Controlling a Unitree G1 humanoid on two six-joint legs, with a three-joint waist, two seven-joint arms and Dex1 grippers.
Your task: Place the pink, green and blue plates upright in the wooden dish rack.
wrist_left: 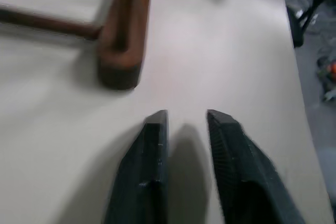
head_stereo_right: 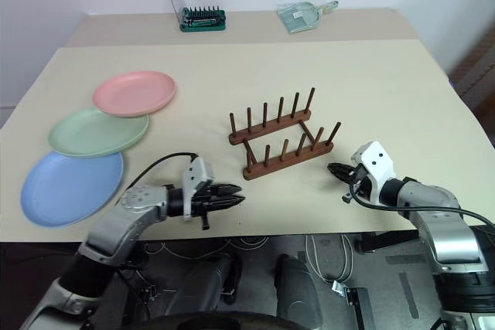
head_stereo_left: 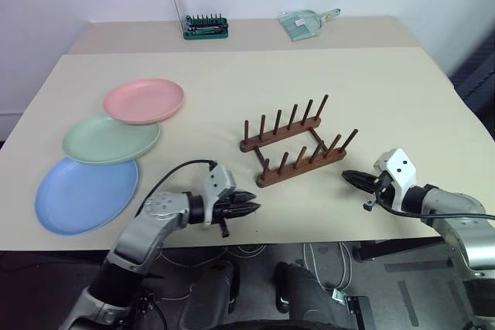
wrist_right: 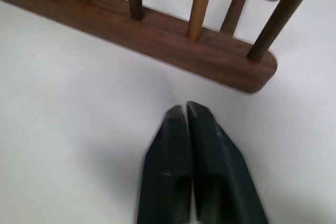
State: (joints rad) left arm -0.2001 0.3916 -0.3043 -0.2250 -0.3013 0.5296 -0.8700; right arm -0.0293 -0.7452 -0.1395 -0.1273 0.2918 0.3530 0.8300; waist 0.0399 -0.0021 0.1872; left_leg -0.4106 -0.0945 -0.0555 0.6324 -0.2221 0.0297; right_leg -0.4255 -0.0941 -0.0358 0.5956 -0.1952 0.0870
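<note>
The wooden dish rack stands empty of plates at the middle of the beige table. On the left, the pink plate, green plate and blue plate lie flat in an overlapping row from far to near. The left gripper hovers near the rack's near-left end, fingers a little apart, grasping nothing. The right gripper sits just right of the rack, clenched on nothing. A green screwdriver-bit case rests at the far edge.
</note>
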